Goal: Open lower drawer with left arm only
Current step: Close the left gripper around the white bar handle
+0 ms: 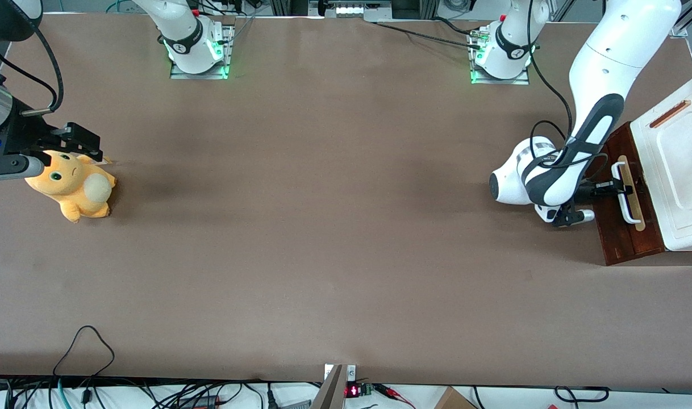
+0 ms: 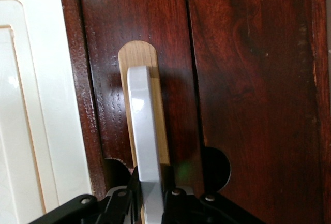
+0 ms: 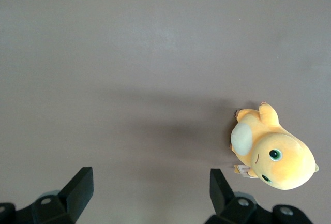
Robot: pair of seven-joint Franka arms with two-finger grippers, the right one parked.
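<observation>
At the working arm's end of the surface (image 1: 323, 227), the lower drawer (image 1: 621, 238) shows its dark red-brown front beneath the white cabinet top (image 1: 678, 170). The left arm (image 1: 601, 85) reaches down in front of it, and its pincer (image 1: 620, 186) is clamped on the drawer's white loop handle (image 2: 142, 136), which sits on a pale wood strip (image 2: 155, 79).

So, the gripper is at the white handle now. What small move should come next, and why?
Probably a short, straight pull away from the cabinet. The gripper sits at the white loop handle, which runs between its fingers in the wrist view, and the lower drawer shows only its dark front, no pale inside. If the fingers are not yet firm on the handle, close first.
</observation>
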